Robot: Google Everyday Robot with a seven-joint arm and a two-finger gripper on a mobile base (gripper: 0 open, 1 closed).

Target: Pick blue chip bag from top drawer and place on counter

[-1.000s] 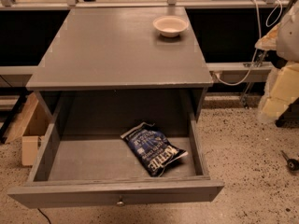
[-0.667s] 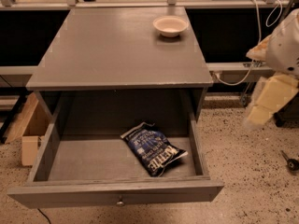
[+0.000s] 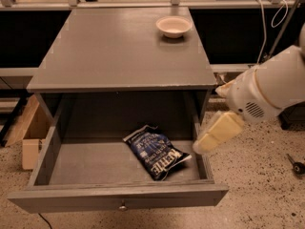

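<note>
The blue chip bag (image 3: 155, 150) lies flat in the open top drawer (image 3: 119, 194), right of centre. The gripper (image 3: 204, 144) hangs at the bag's 3 o'clock, over the drawer's right wall; it is open.

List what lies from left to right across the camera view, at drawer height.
Tan box on the floor → blue chip bag lying in the open top drawer → tool at the drawer's right side → small dark object on the floor.
</note>
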